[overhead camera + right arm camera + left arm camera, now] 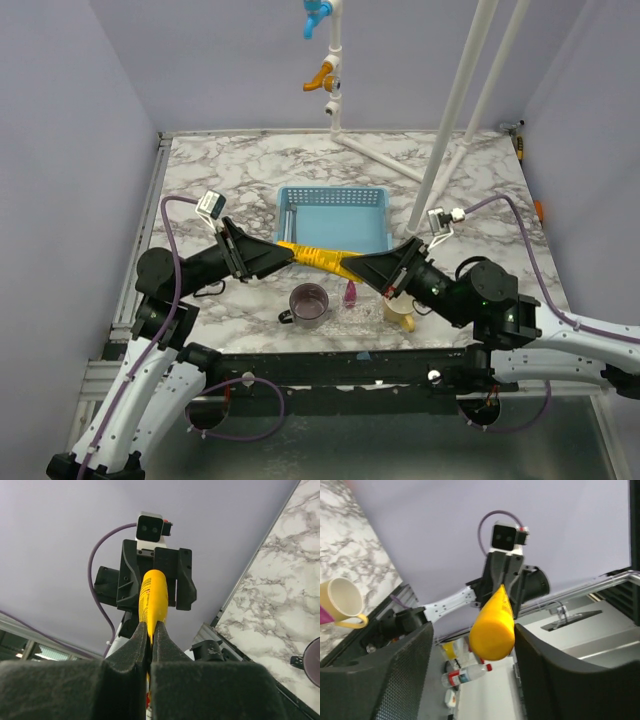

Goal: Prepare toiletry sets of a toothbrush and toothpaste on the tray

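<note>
Bit nervous here. The yellow toothpaste tube (320, 257) is mid-air over the tabletop (220, 180), just in front of the blue basket (332, 215). Only my right gripper (150, 630) has it, jaws clamped on the thin crimped end. The left gripper (472, 630) jaws are wide and not touching it, so it could sag or slip out.

Marble-patterned table (230, 170) carried a light-blue mesh basket (332, 190) near its centre. Along the front edge, left to right: a dark mug (308, 302), a pink toothpaste tube (350, 294) and a yellow mug (403, 318) – the last partly hidden under an arm. Faint sheen of the clear tray (368, 310) showed between tube and yellow mug; whether the tube rested on it could not be told. A white pipe frame (375, 155) stood at back right.
</note>
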